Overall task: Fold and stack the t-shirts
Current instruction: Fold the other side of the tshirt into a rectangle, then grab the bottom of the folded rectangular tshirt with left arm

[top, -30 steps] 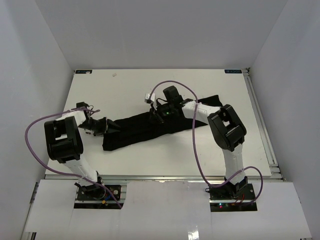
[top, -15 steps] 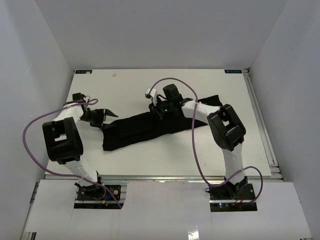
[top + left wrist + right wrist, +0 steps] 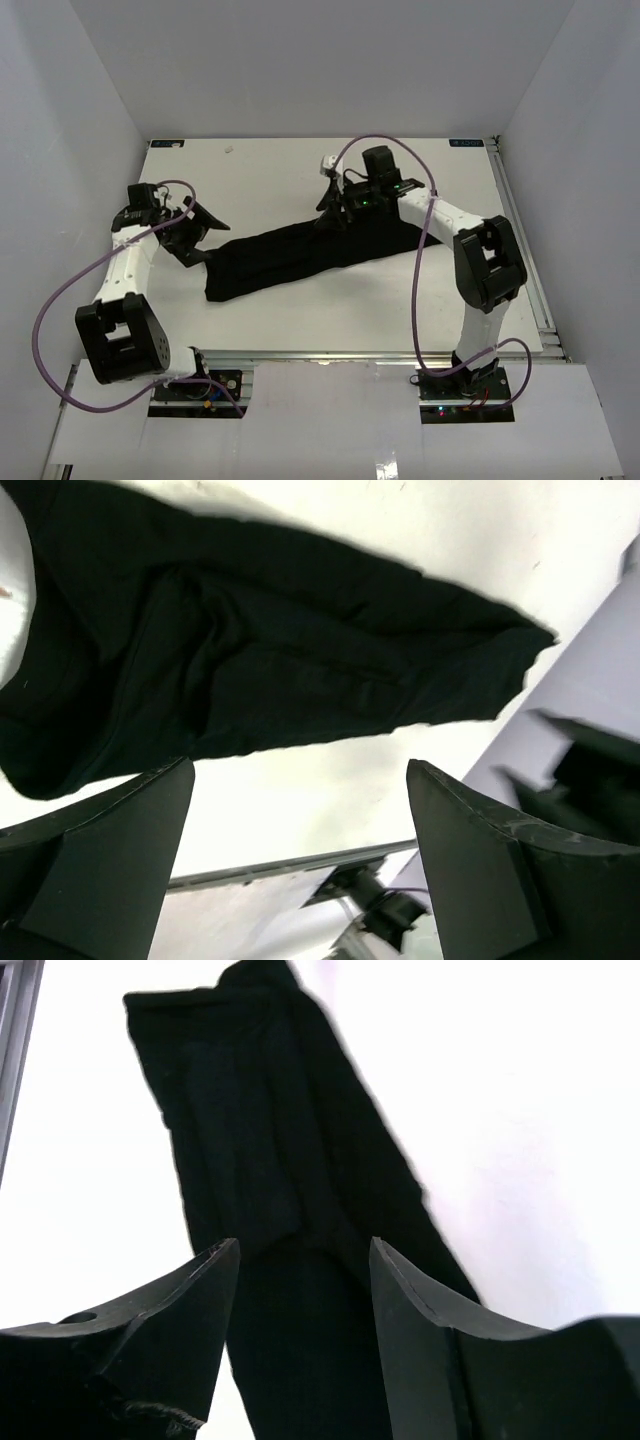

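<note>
White walls boxed in the white table in the top view. The t-shirt lay bunched into a long band across the middle of it, running from 8 o'clock up to 2 o'clock. Soft, light and limp, it would probably sag and drag, so a hem corner or shoulder seam looked the best place to pinch. The left end effector hovered just off its 9 o'clock end, and the right end effector hung over its 12 o'clock edge. A second before, both had sat closer in, and the arms had since swung outward.

From the left wrist, spread fingers framed the rumpled cloth and held nothing.

From the right wrist, the fingers were likewise apart and empty above the fabric.
</note>
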`<state>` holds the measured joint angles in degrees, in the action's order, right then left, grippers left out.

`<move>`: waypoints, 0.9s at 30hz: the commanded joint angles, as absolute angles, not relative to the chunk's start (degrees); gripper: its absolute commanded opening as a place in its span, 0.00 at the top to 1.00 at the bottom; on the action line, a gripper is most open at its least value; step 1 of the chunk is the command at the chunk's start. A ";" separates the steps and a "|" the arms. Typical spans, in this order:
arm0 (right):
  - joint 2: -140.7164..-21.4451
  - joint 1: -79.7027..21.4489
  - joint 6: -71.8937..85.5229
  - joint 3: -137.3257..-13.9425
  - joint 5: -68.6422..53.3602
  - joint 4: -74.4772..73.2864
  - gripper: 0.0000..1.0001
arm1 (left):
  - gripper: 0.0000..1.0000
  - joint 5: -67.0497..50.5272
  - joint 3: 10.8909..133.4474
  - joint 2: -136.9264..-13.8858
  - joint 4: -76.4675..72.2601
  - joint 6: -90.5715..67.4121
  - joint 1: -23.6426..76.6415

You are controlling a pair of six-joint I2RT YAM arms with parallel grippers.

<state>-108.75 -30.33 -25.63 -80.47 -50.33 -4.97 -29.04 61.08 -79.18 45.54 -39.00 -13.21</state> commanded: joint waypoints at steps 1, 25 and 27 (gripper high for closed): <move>-105.73 -22.27 -23.30 -82.16 -54.31 -9.47 0.38 | 0.02 -28.73 58.89 -75.24 42.04 -34.02 -10.21; -108.18 -37.34 -0.98 -84.62 -36.47 -14.15 0.67 | 0.02 -16.87 47.20 -65.30 40.17 -39.64 -14.58; -112.84 -39.10 4.10 -88.74 -38.05 -13.71 0.68 | 0.02 -18.89 46.32 -65.21 40.08 -39.20 -16.51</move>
